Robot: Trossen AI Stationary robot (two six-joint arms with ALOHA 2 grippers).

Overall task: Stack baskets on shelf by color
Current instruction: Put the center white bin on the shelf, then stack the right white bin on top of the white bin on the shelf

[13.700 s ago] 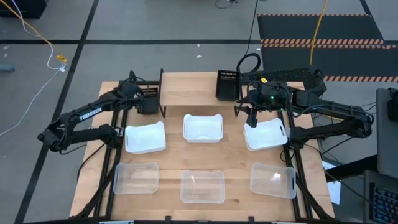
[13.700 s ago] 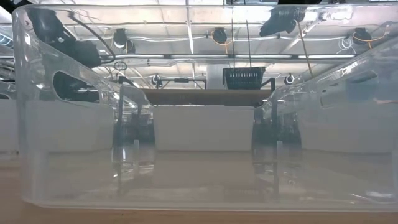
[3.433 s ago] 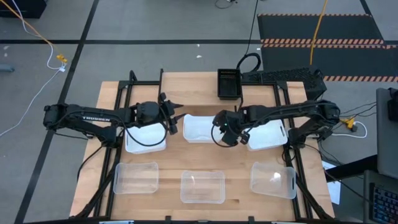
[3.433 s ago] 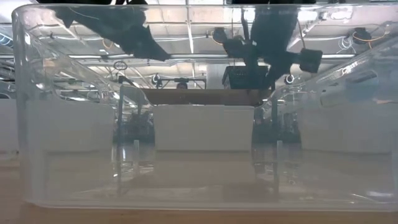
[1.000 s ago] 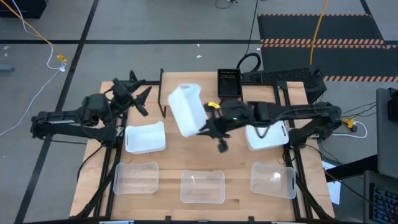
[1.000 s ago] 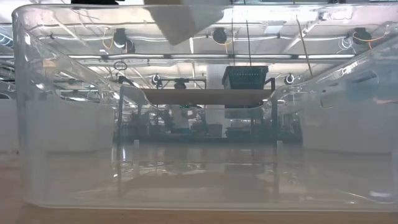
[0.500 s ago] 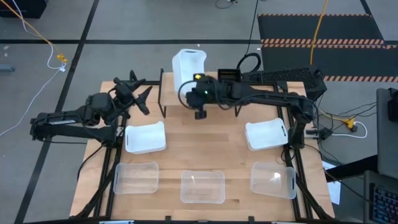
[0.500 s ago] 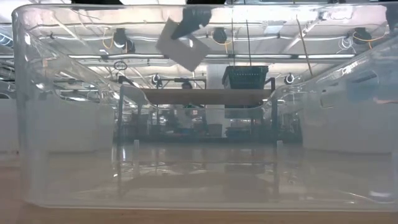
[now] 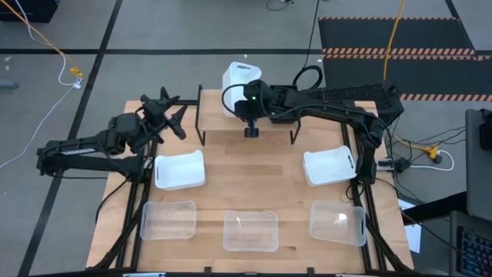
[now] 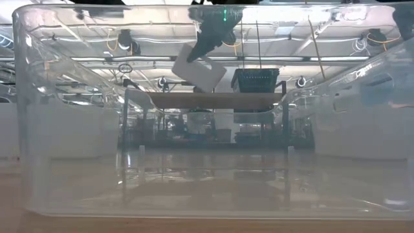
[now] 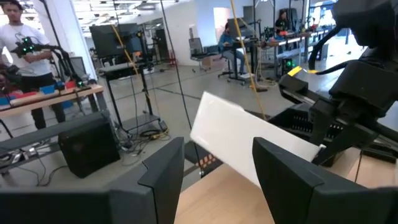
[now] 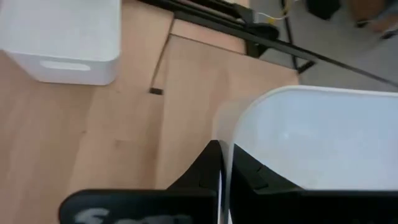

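**White basket pinched by its rim, tilted above the shelf**

High view: my right gripper (image 9: 247,108) sits at top centre of the frame, clenched on the wall of a white basket (image 9: 240,79) that hangs over the far edge of the shelf (image 9: 270,128). From how it hangs off a single thin-wall pinch, I judge it light and stiff, though smooth plastic like this could slip or swing; the rim is the only sensible place to hold it. Two more white baskets (image 9: 180,169) sit mid-table at left and right, with three clear baskets (image 9: 250,231) along the bottom of the frame. My left gripper (image 9: 171,119) waits at upper left, fingers spread and holding nothing.

Low view: seen through a clear bin's walls, the white basket hangs tilted at top centre, above the shelf plank, not resting on it. A black basket (image 10: 255,79) sits on the plank just to its right.

Left wrist view: the basket (image 11: 249,144) shows between my open fingers as a plain, opaque white slab, tilted.

Right wrist view: the fingers are closed tight on the thin rounded rim at lower centre.
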